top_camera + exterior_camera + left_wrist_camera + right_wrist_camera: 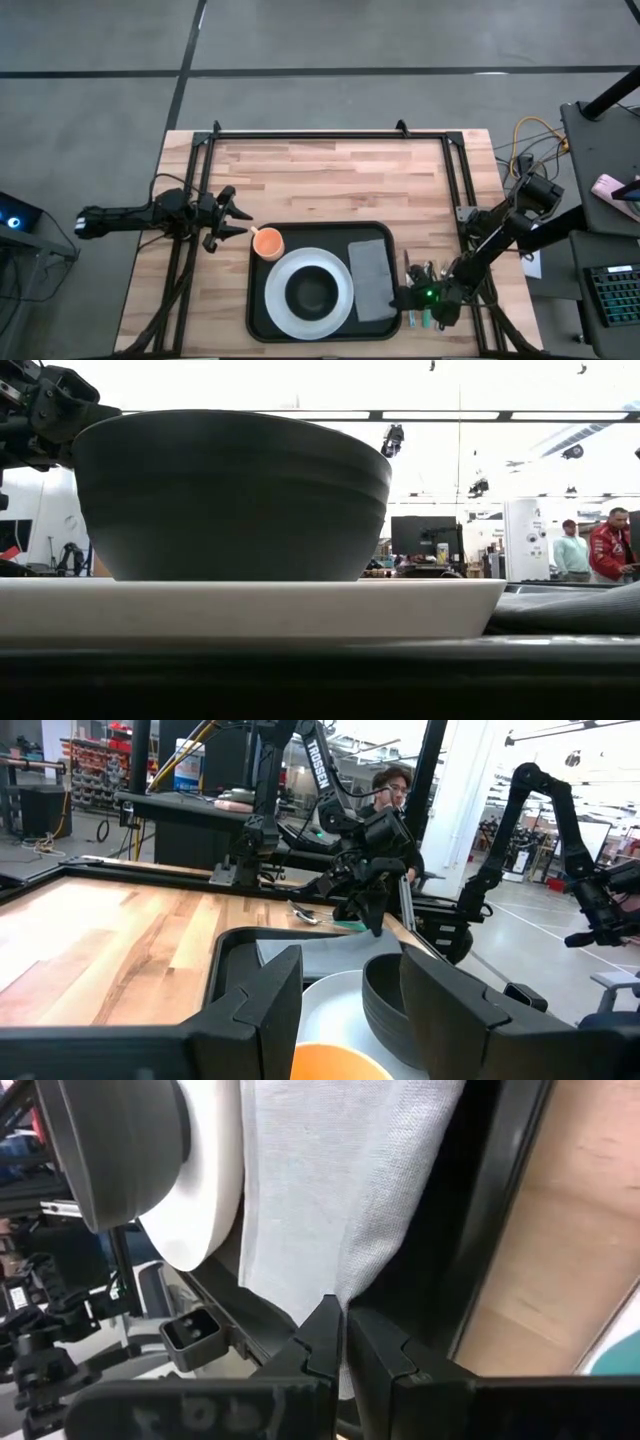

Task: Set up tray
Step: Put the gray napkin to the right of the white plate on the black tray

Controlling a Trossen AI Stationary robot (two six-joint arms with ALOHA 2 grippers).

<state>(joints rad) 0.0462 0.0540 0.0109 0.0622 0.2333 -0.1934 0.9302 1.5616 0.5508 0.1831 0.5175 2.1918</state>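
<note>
Going left to right: left gripper (236, 221) hangs with its fingers spread just beside the orange cup (267, 241), which sits in the tray (300, 232) at the table's near edge. Plate (309, 292) and bowl (311, 291) are in. Right gripper (345, 1325) is pinched together on the napkin (371, 279) corner, so probably straightening it, cutlery (424, 272) looks next

A butcher-block table and what we find resting on it

We see a pale wooden table (330, 180) with black rails along its side and far edges. The black tray (262, 315) lies flat at the middle of the near edge. Just off the tray's right side, near the near right corner of the table, lies a small cluster of cutlery (420, 318) with greenish handles; we cannot tell the pieces apart.
</note>
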